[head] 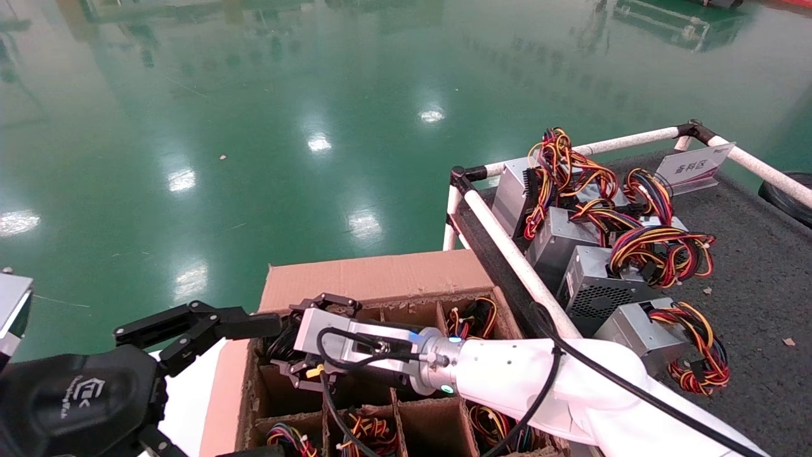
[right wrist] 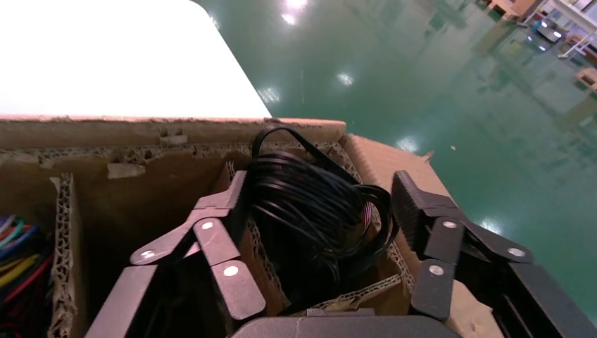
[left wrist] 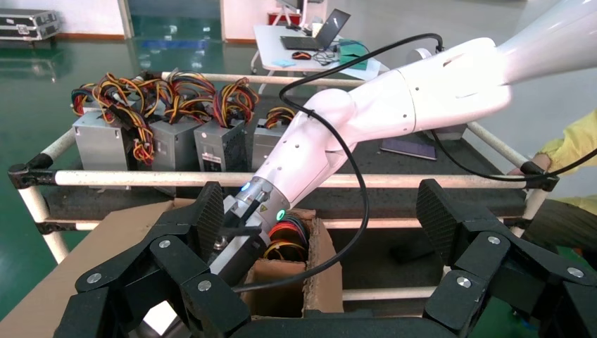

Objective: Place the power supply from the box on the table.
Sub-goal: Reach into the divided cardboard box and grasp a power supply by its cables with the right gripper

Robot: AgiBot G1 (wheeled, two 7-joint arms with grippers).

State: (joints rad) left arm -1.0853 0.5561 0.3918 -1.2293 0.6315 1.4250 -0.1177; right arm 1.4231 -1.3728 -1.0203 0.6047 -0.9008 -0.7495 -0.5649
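Left gripper (head: 209,327): fingers spread wide, holding nothing, hovering by the near-left corner of the box (head: 374,279).
Right gripper (right wrist: 320,218): jaws open, straddling a black cable bundle (right wrist: 317,211); contact cannot be told.
Power supply: only its cable bundle shows, in a far-left cell of the box, between the right fingers.
Table (head: 755,266): beside the box, bearing silver units with multicoloured wires (head: 660,251).
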